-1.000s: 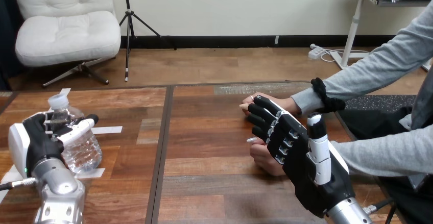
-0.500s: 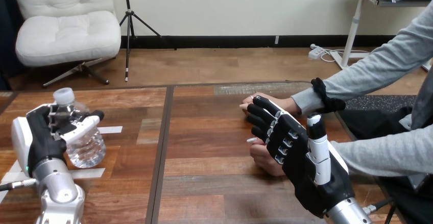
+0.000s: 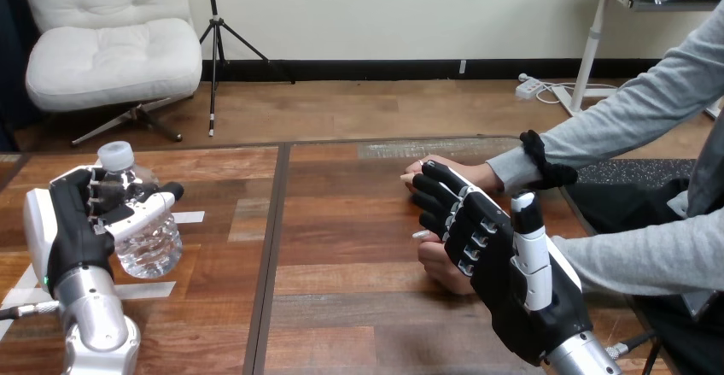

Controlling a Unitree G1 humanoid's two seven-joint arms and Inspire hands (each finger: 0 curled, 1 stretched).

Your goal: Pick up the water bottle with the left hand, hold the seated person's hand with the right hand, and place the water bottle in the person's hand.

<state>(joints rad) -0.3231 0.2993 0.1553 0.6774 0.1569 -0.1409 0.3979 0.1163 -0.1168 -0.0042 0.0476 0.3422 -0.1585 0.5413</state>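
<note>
The left hand (image 3: 72,225) is closed around the water bottle (image 3: 152,240) at the left end of the wooden table (image 3: 359,307). Its fingers wrap the upper body from the far side, and its thumb (image 3: 141,213) crosses the front just below the neck. The bottle is clear plastic, stands upright with a slight lean, and carries a pale cap (image 3: 115,155) that shows above the fingers. Whether its base touches the table surface cannot be determined. Strips of white tape (image 3: 186,217) lie on the table beside and below the bottle. The bottle is well apart from the person, who sits at the right side of the table with both grey-sleeved arms reaching inward. The right hand (image 3: 504,277) is extended over the right half of the table, palm facing up, fingers (image 3: 444,200) nearly straight and thumb raised clear of them. It is held above the person's lower hand (image 3: 440,268), which rests on the table and shows from beneath the palm. No finger is seen curled round that hand, and it is not grasped. The person's upper hand (image 3: 424,168) rests on the table just beyond the right hand's fingertips, and contact between the two cannot be determined.
</note>
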